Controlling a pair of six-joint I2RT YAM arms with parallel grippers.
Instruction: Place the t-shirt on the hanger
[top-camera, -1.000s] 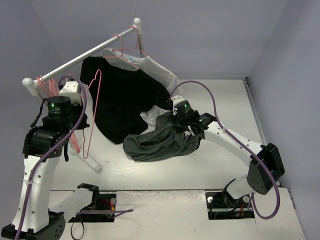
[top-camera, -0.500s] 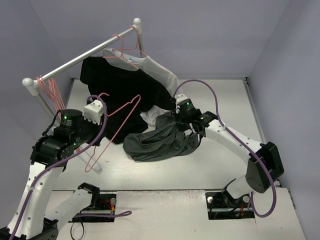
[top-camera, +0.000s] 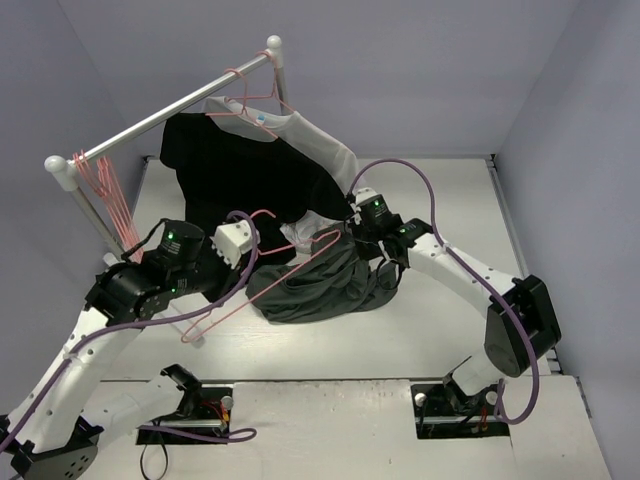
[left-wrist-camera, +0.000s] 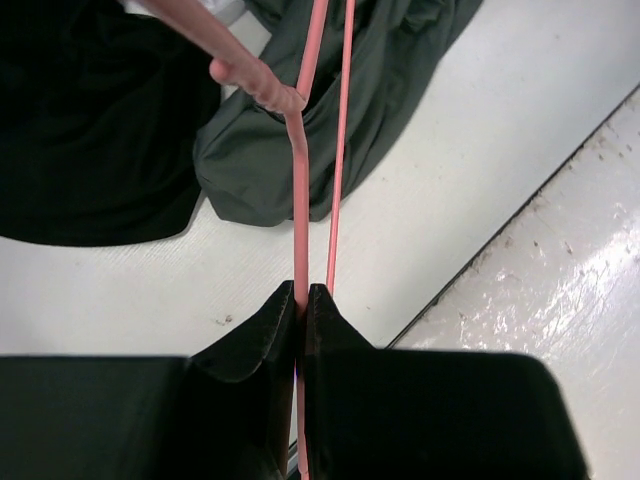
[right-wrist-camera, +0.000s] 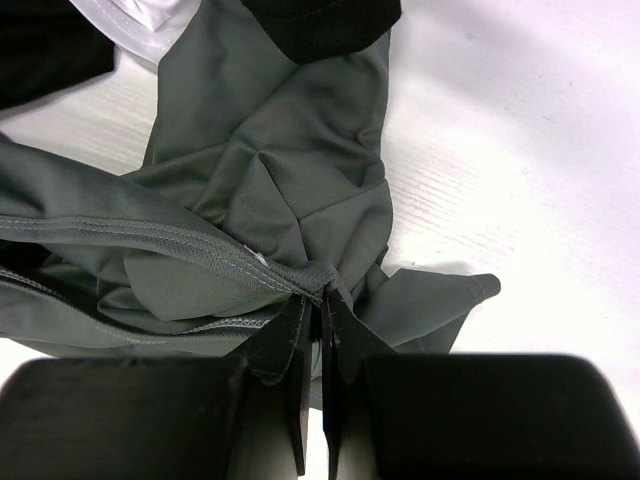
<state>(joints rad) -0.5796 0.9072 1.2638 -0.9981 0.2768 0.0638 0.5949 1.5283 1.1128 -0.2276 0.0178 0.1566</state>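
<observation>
The dark grey-green t-shirt (top-camera: 320, 288) lies bunched on the table. My right gripper (top-camera: 354, 234) is shut on a stitched hem of it at its far right side; in the right wrist view the t-shirt (right-wrist-camera: 270, 170) fans out from the right gripper (right-wrist-camera: 322, 298). My left gripper (top-camera: 256, 245) is shut on the pink hanger (top-camera: 325, 243) near its hook and holds it tilted, with its far corner over the t-shirt. In the left wrist view the left gripper (left-wrist-camera: 303, 295) pinches the hanger (left-wrist-camera: 300, 200), with the t-shirt (left-wrist-camera: 400, 60) beyond.
A rail (top-camera: 170, 105) on posts crosses the back left. A black shirt (top-camera: 250, 180) and a pale grey-white shirt (top-camera: 322, 140) hang from it on pink hangers. Spare pink hangers (top-camera: 105, 190) hang at its left end. The black shirt's hem touches the t-shirt.
My left arm has swung the hanger away from the rail, down and to the right, until its corner is over the t-shirt. My right gripper has stayed about still on the hem.
</observation>
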